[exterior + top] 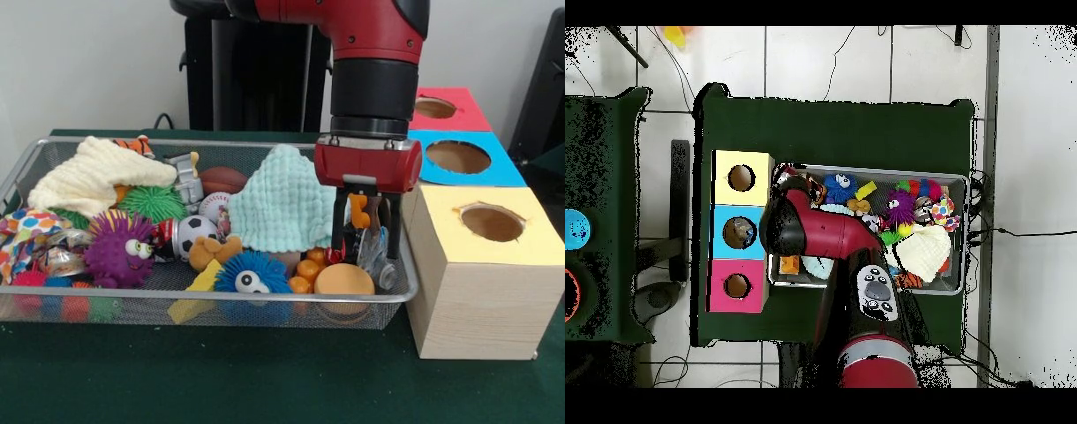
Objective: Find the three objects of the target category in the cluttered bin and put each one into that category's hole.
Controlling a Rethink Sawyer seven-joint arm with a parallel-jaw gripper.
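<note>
Robotics lab: green-covered test table point(265, 380) on a tiled floor point(825, 60), loose cables point(1005, 232), and dark equipment cabinet point(252, 71) behind the arm.

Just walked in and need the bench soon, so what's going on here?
A Sawyer arm has its gripper lowered into the end of a wire mesh bin nearest three boxes. Its fingers stand on either side of an orange toy; whether they grip it is unclear. The bin holds spiky balls, a soccer ball and knitted cloths. The yellow box, blue box and red box each have a hole on top.
</note>
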